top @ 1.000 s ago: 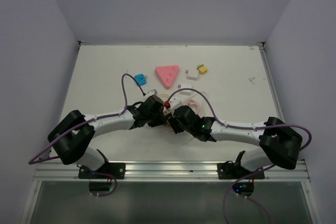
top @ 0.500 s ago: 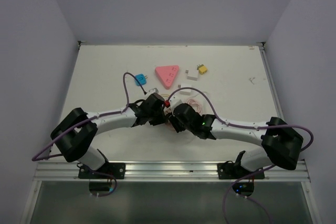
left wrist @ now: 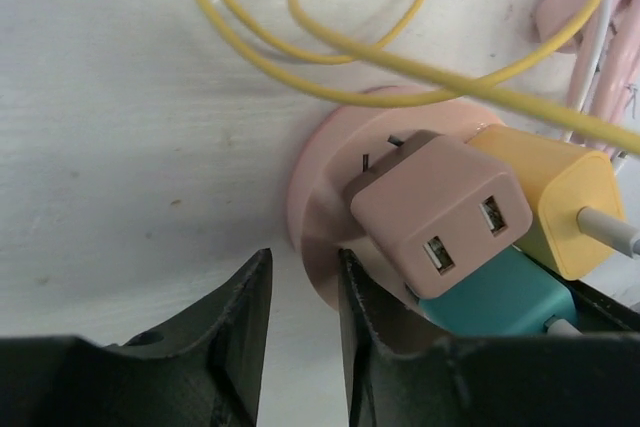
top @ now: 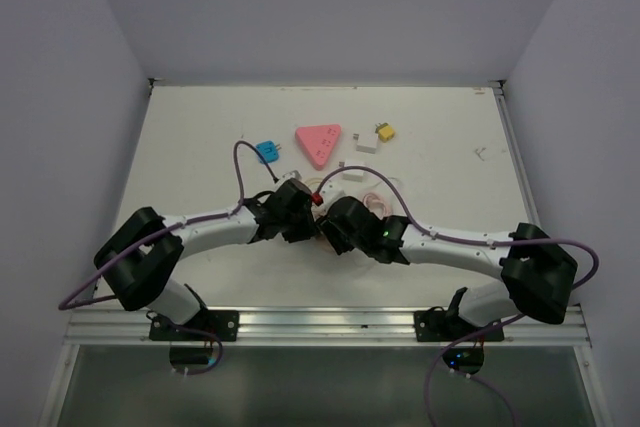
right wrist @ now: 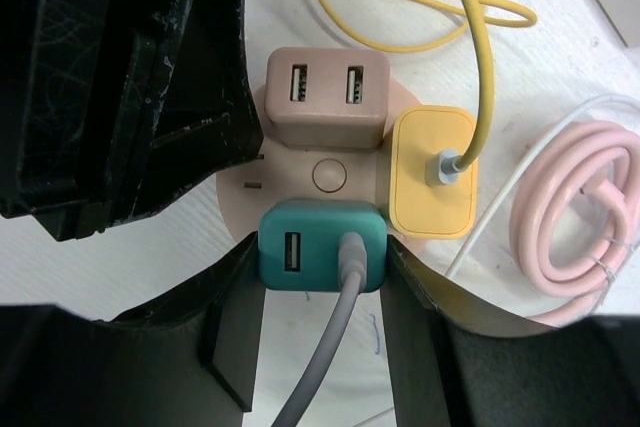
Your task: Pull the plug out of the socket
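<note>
Both wrists have edged closer mid-frame; the right gripper [right wrist: 322, 253] clamps the teal plug [right wrist: 312, 237]. The left gripper [left wrist: 303, 277], jaws narrowly apart, sits at the lower-left rim of the socket [left wrist: 320, 187], with table [left wrist: 130, 147] spreading leftward.

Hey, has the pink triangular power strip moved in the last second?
No. The pink triangular power strip keeps its place beside the blue adapter.

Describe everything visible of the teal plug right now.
The teal plug is a rounded matte plastic block, one USB port on its face, a grey cable leaving beside the port. It stands plugged into the round pink socket, next to the yellow plug. The right gripper holds it, fingers against both sides.
</note>
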